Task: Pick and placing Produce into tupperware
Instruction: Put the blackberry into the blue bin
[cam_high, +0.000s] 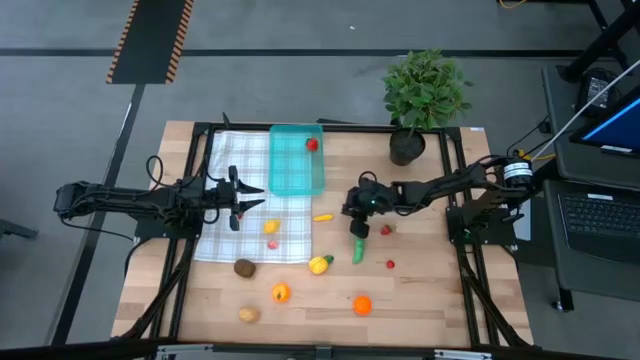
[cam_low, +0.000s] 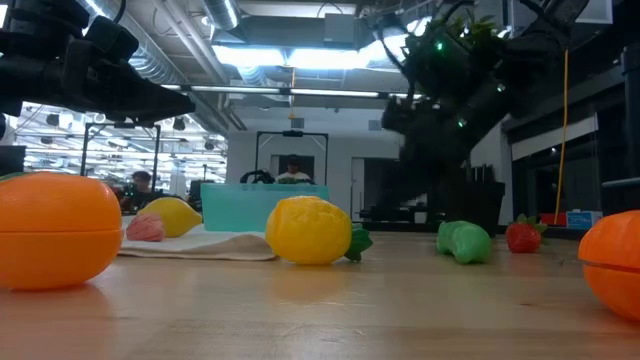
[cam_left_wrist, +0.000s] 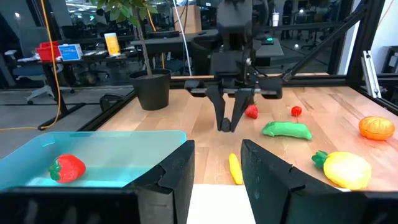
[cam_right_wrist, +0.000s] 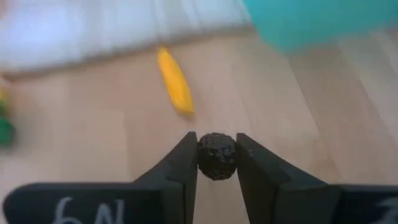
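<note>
Wooden table (cam_high: 420, 300), broad and mostly bare on the right side. White checked cloth (cam_high: 240, 200) spread over the left part. Teal tupperware (cam_high: 296, 165) set at the cloth's far right edge, holding just one red strawberry-like piece (cam_high: 312, 143) so far.

Left gripper (cam_high: 243, 202) parked over the cloth, fingers apart and empty, idle. Right gripper (cam_right_wrist: 216, 155) hanging over bare wood just right of the tupperware's near corner, fingers pinched on a small dark bumpy ball (cam_right_wrist: 216, 155) (seen plainly only in the right wrist view).

Judged barely started: one piece in, one in the grip, nearly all the produce left out. On the cloth, a yellow piece (cam_high: 270, 226) and a small pink one (cam_high: 273, 243). On the wood: green elongated piece (cam_high: 358, 249), slim yellow-orange piece (cam_high: 322, 216), yellow fruit with green stalk (cam_high: 319, 264), brown piece (cam_high: 244, 267), two orange ones (cam_high: 281, 292) (cam_high: 362, 304), tan one (cam_high: 248, 314), two small red ones (cam_high: 386, 229) (cam_high: 390, 264).
</note>
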